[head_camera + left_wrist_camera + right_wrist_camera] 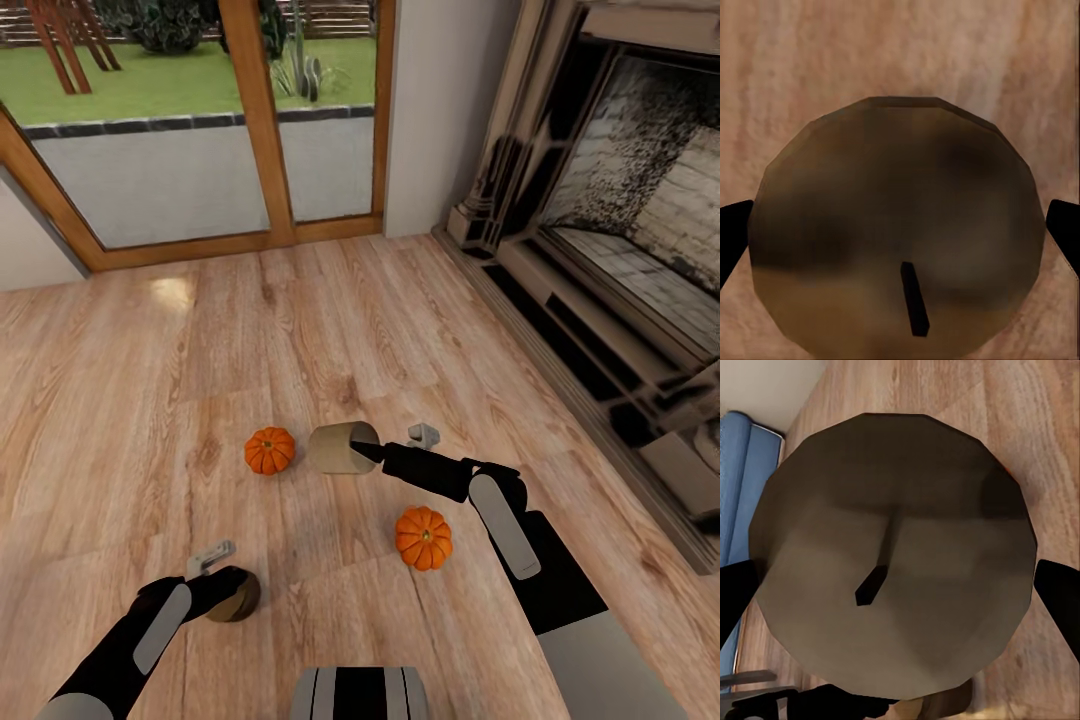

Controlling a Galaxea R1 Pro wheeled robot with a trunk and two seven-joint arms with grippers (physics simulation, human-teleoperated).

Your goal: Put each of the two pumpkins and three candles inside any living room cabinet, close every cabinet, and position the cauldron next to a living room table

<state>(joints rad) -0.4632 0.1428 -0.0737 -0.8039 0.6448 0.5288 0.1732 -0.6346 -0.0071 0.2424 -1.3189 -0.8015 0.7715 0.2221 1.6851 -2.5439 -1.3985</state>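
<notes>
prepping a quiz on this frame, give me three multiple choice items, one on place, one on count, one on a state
1. Where do the pumpkins lie?
A. on the wood floor
B. on a table
C. inside a cabinet

2. How many pumpkins are in the head view?
A. one
B. two
C. four

3. What sits between the right gripper's fingers?
A. a pumpkin
B. nothing
C. a candle

Answers:
1 A: both the one pumpkin and the other pumpkin rest on the floor.
2 B: two orange ones show.
3 C: the right gripper brackets a tan candle, its wick end facing the right wrist camera; the left gripper likewise brackets a second candle.
</notes>
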